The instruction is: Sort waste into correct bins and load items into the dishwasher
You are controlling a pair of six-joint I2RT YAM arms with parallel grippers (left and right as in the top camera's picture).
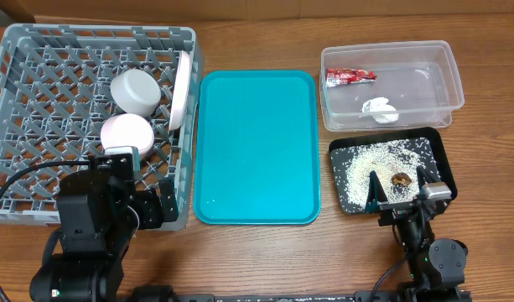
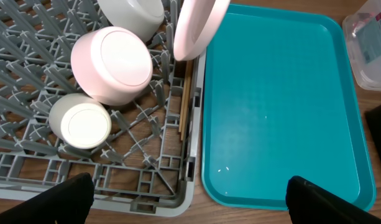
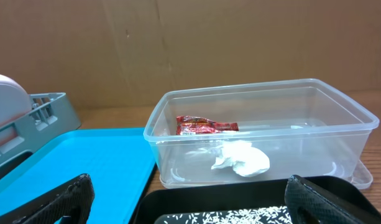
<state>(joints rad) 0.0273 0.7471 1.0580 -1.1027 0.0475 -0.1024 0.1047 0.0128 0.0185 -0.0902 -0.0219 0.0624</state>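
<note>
Overhead: food scrap [image 1: 400, 179] near right gripper [image 1: 397, 172]

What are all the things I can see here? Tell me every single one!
dish rack: one, grey, left
plate: one, white, on edge at rack's right wall
pale bowl: one, whitish, upside down in rack
pink bowl: one, pinkish, upside down in rack
cup: one, white, upside down in rack
chopsticks: count unclear, wooden, in rack by its right wall
serving tray: one, teal, middle
clear tub: one, see-through, back right
wrapper: one, red, in clear tub
tissue: one, white, in clear tub
black tray: one, front right
rice: many grains, white, in black tray
food scrap: one, brown, in black tray
table: one, wooden
left tool: black, open
right tool: black, open
</note>
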